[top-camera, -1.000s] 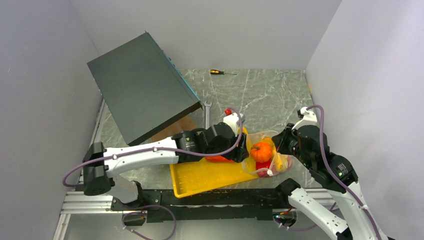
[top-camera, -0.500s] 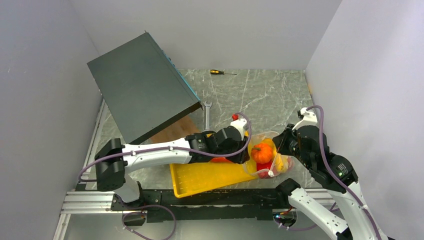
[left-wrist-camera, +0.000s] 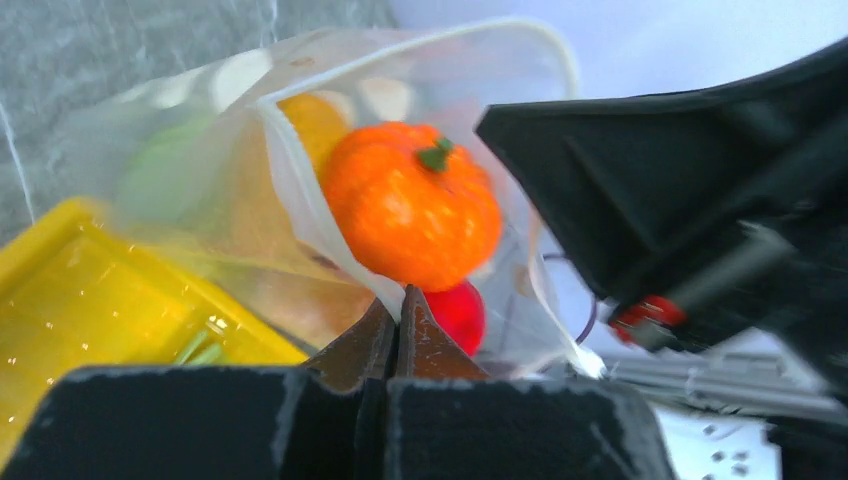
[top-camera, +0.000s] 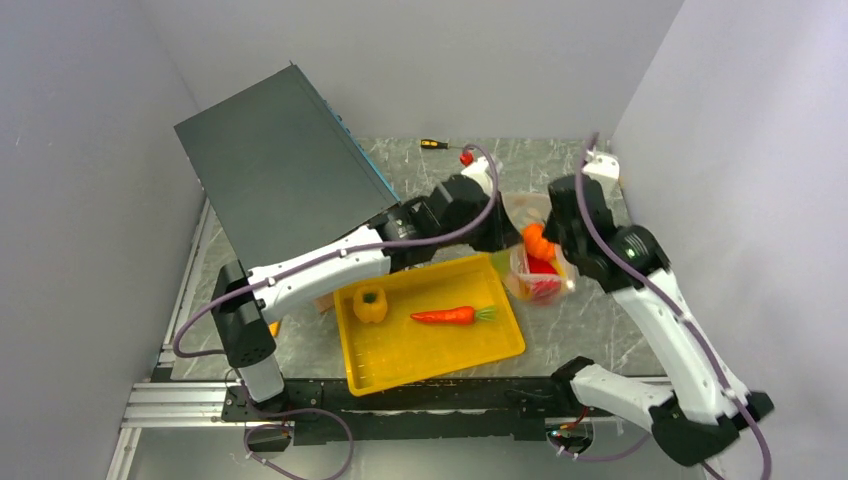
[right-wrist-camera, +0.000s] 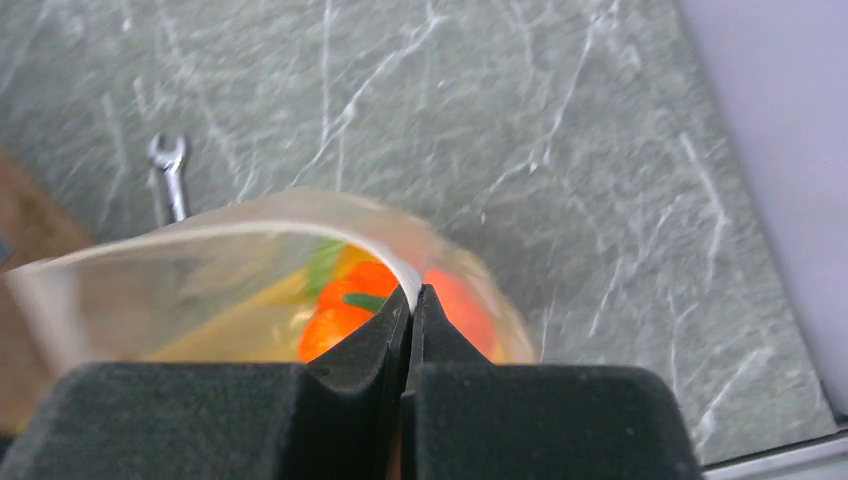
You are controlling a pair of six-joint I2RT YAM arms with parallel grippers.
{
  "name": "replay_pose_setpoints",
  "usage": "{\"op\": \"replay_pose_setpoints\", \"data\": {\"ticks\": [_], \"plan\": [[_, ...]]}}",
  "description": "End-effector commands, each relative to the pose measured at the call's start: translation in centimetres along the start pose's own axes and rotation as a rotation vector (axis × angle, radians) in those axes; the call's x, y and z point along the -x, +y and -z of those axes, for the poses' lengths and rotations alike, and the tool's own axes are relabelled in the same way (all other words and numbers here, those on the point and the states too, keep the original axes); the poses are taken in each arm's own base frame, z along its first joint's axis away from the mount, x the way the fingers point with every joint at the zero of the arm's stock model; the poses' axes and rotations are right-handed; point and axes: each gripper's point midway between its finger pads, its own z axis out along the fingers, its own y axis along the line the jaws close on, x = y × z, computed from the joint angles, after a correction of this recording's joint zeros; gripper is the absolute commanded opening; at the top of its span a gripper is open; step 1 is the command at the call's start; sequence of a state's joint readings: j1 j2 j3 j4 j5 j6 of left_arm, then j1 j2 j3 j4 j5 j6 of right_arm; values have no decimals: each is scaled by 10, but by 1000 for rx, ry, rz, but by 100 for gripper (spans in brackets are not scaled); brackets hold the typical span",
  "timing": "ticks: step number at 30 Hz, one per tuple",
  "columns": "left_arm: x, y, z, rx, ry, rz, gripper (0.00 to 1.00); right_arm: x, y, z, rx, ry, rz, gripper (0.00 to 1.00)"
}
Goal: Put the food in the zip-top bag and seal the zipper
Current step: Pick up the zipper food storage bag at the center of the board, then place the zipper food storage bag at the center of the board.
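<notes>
The zip-top bag (top-camera: pixel 535 268) hangs between my two grippers, above the table beyond the yellow tray (top-camera: pixel 400 355). Its mouth is open. Inside sit an orange pumpkin (left-wrist-camera: pixel 410 205) and a red piece (left-wrist-camera: pixel 462 315), with yellow and green food blurred behind them. My left gripper (left-wrist-camera: pixel 398 298) is shut on the bag's white zipper (left-wrist-camera: pixel 300 190) at the near-left rim. My right gripper (right-wrist-camera: pixel 410 293) is shut on the opposite rim of the bag (right-wrist-camera: pixel 200 290). A yellow pepper (top-camera: pixel 371 305) and a carrot (top-camera: pixel 452 315) lie on the tray.
A large dark slab (top-camera: pixel 285 170) leans at the back left. A screwdriver (top-camera: pixel 438 145) lies at the far edge, and a wrench (right-wrist-camera: pixel 170 175) lies on the marble past the bag. White walls close in on both sides.
The left gripper shut on the bag's rim. Both arms then carried the bag up and away from the tray's right end, the left arm no longer hiding the pepper and carrot.
</notes>
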State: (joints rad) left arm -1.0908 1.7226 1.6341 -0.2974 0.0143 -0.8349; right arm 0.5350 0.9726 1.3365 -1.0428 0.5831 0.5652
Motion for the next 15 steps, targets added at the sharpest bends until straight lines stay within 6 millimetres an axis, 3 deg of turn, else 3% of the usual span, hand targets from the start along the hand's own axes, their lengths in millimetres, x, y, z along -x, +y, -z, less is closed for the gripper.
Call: {"op": "replay_pose_setpoints", "data": {"ticks": [1,6,9,12,15], "plan": [[50,-1,-2,-40,-89,166,0,63,-1,-30,-128,-172,-13,0],[79,28,-7,-35,-139,298,0,88,7,-80,-42,-196,-76,0],[90,47,-10,26,-175,300,0,93,32,-101,100,-177,-79,0],[94,63,-8,82,-199,319,0,91,57,-117,205,-123,-53,0],[96,80,-11,117,-228,354,0,73,72,-133,267,-37,12,0]]}}
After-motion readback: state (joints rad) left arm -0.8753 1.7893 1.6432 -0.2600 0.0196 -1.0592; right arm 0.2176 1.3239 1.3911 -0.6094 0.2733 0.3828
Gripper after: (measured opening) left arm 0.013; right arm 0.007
